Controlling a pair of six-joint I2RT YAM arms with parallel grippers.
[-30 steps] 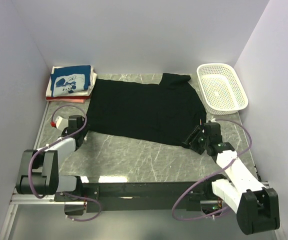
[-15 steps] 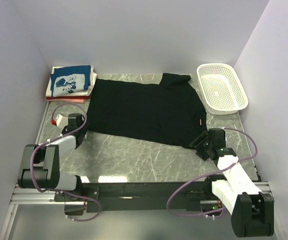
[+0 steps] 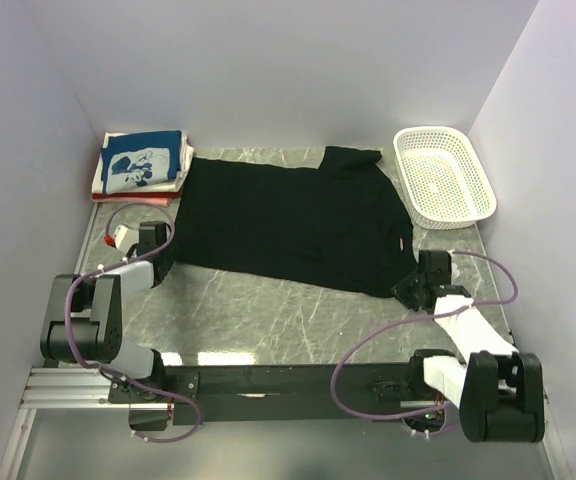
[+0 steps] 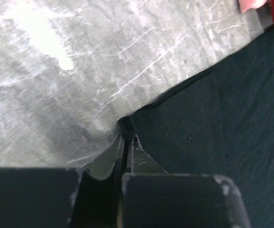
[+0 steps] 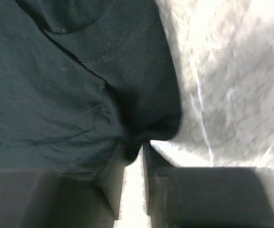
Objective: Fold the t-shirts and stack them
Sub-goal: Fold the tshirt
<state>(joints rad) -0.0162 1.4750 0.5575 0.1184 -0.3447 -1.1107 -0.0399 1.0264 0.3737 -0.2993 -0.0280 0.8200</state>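
Observation:
A black t-shirt lies spread flat across the grey marble table. My left gripper is at the shirt's near left corner. In the left wrist view that gripper is shut on the hem corner of the black cloth. My right gripper is at the shirt's near right corner. In the right wrist view it pinches a bulge of the black cloth at its tips. Both grippers sit low at the table surface.
A folded stack stands at the back left: a blue shirt with white print on top, white under it, red at the bottom. A white perforated basket stands at the back right. White walls close in three sides.
The left gripper has shut on the shirt's left corner. The right gripper has slid a little right along the edge and closed on the right corner. The shirt lies as before.

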